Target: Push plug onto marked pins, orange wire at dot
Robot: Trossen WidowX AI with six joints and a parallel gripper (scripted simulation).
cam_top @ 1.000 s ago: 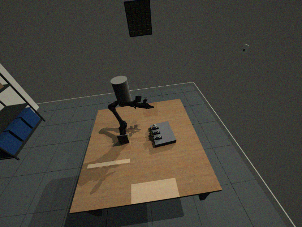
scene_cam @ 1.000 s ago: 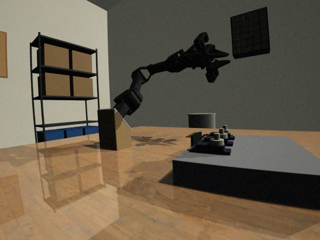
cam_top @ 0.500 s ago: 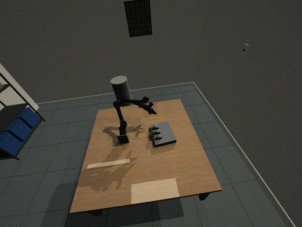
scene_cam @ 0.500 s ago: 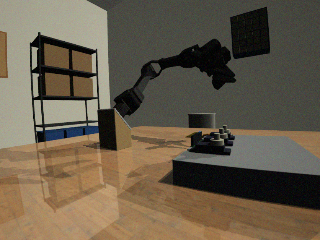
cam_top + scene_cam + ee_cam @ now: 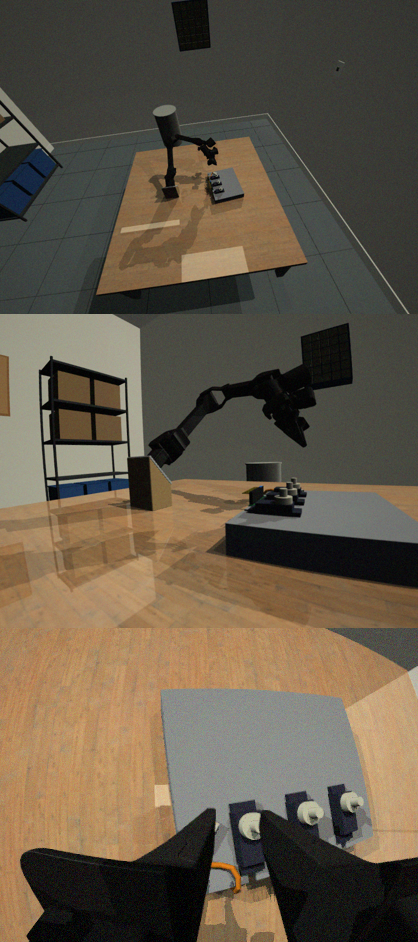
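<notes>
The grey holder block (image 5: 227, 184) (image 5: 324, 516) (image 5: 260, 756) lies on the wooden table with three small dark servos (image 5: 216, 183) (image 5: 282, 499) (image 5: 302, 818) along its near edge. An orange wire loop (image 5: 229, 872) leaves the left servo and runs down behind my fingers. The plug is hidden from me, and the pin row (image 5: 207, 185) is too small to make out. My gripper (image 5: 212, 162) (image 5: 301, 440) (image 5: 236, 818) hangs in the air above the servo edge, pointing down at it. Its fingers stand a little apart with nothing between them.
The arm's wedge-shaped base (image 5: 170, 191) (image 5: 148, 482) stands left of the holder. A grey cylinder (image 5: 167, 125) (image 5: 263, 471) stands behind the table. A shelf with boxes (image 5: 84, 425) is at the far left. Two pale patches (image 5: 214, 263) (image 5: 150, 225) mark the table's front.
</notes>
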